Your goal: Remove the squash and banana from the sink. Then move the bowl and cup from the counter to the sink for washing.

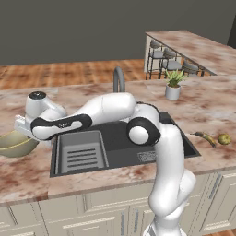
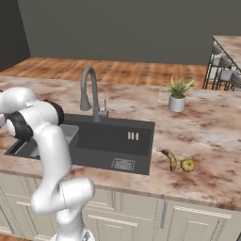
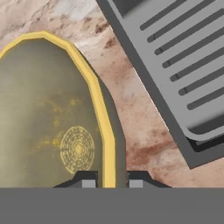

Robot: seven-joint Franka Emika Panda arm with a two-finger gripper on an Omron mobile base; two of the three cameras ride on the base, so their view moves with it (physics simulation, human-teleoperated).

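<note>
Hand point(image 3: 109, 181) clamped on the bowl point(image 3: 48, 113) rim, apparently; bowl-moving step; next, lift it toward the sink point(image 1: 120, 152).

Grey wall point(image 2: 122, 23), wooden floor point(image 2: 117, 70), marble counter point(image 2: 207, 136).

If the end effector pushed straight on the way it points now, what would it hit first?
The bowl: the end effector is already shut on its yellow rim, one fingertip inside, one outside. Pushing on would likely drive the bowl against the counter beneath.
</note>
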